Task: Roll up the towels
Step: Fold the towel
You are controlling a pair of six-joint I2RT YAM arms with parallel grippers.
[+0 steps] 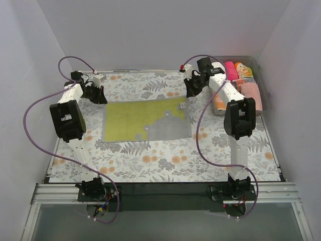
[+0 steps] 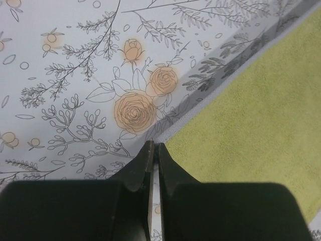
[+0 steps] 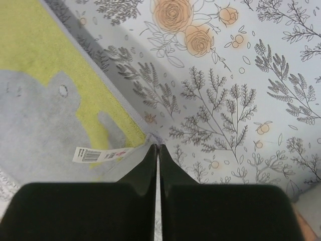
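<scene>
A yellow-green towel [image 1: 130, 120] with a grey print is spread out, its far edge lifted, in the middle of the floral table covering [image 1: 165, 160]. My left gripper [image 1: 100, 96] is at its far left corner. In the left wrist view the left gripper [image 2: 154, 145] is shut, with the corner of the towel [image 2: 251, 110] meeting the tips. My right gripper [image 1: 189, 92] is at the far right corner. In the right wrist view the right gripper [image 3: 158, 147] is shut, pinching the slightly raised corner of the towel [image 3: 45, 100] beside a white label [image 3: 98, 154].
A clear plastic bin [image 1: 266, 95] stands at the back right. It holds rolled towels: a pink one [image 1: 231, 70], an orange one [image 1: 243, 69] and a peach one [image 1: 251, 93]. Another roll [image 1: 219, 103] lies just behind the right arm. White walls close in three sides.
</scene>
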